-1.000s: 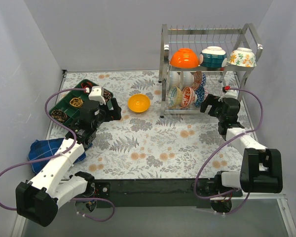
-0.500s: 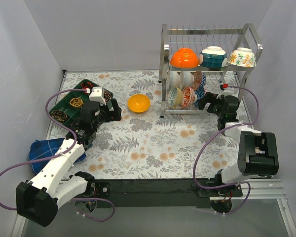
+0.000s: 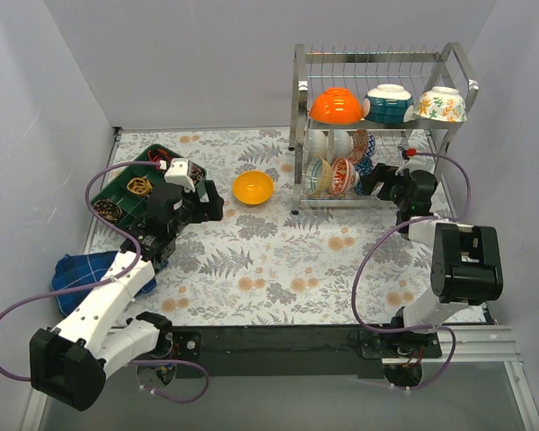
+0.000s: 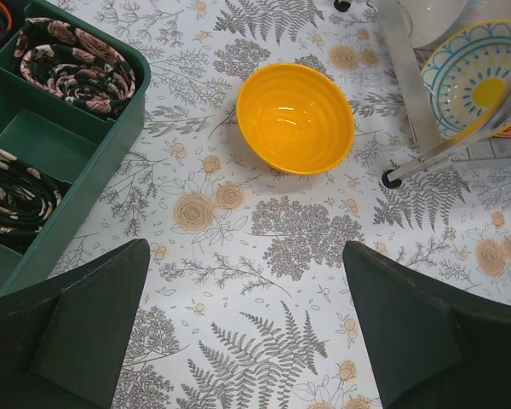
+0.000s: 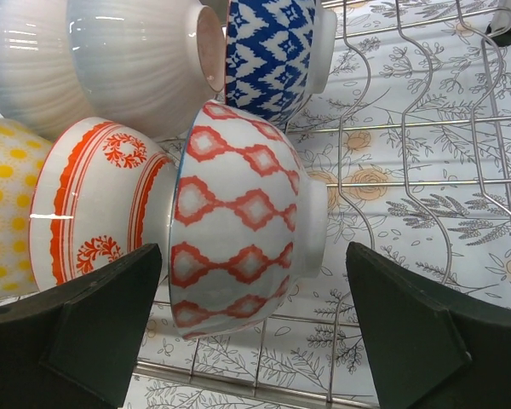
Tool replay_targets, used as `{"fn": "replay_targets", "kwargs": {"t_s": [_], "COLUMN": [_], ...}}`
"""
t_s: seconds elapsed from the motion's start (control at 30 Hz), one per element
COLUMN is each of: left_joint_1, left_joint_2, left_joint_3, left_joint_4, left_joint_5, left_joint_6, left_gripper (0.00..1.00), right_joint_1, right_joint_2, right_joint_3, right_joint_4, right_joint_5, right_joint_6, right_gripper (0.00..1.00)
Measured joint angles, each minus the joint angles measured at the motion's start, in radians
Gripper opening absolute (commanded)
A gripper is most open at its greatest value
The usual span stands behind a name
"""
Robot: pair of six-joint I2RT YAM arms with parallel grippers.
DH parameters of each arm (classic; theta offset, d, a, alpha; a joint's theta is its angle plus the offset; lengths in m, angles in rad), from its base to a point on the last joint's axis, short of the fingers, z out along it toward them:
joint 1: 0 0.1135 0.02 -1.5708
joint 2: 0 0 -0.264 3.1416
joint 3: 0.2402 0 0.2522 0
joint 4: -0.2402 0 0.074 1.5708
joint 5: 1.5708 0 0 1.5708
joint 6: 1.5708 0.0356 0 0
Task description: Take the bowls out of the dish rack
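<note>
**Right gripper** (image 5: 254, 290): jaws spread wide and holding nothing, at the right end of the dish rack's (image 3: 382, 56) lower tier. They point at a red-diamond bowl (image 5: 238, 230) that stands on edge in the wire slots. The fingers are short of the bowl and do not touch it.

**Lower tier of the rack:** beside that bowl stand an orange-trimmed white bowl (image 5: 94, 213), a yellow-dotted bowl (image 5: 4, 213), a blue-patterned bowl (image 5: 268, 51) and a ribbed white bowl (image 5: 136, 60), all on edge and packed close.

**Upper tier of the rack:** an orange bowl (image 3: 336, 106) lies upside down. A teal bowl (image 3: 388, 103) and a floral bowl (image 3: 441, 105) sit beside it.

**Left gripper** (image 4: 245, 281): jaws likewise fully apart and empty, hovering over the table (image 3: 278, 260) well left of the rack.

**Left of the rack:** a yellow bowl (image 4: 295, 117) sits upright near the rack's front left foot. A green tray (image 4: 111, 145) lies farther left.
</note>
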Motion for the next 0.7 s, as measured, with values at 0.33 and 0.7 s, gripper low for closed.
{"fn": "replay_targets", "kwargs": {"t_s": [0.33, 0.7], "left_joint_1": [0.0, 0.0], "left_joint_2": [0.013, 0.014], "left_joint_3": [0.0, 0.0], "left_joint_4": [0.0, 0.0], "left_joint_5": [0.024, 0.036], "left_joint_6": [-0.004, -0.004], "left_gripper": [0.98, 0.98], "right_joint_1": [-0.007, -0.018], "right_joint_2": [0.053, 0.056], "right_joint_3": [0.015, 0.018], "right_joint_4": [0.032, 0.043], "right_joint_5": [-0.085, -0.105], "right_joint_6": [0.01, 0.01], "right_gripper": [0.89, 0.47]}}
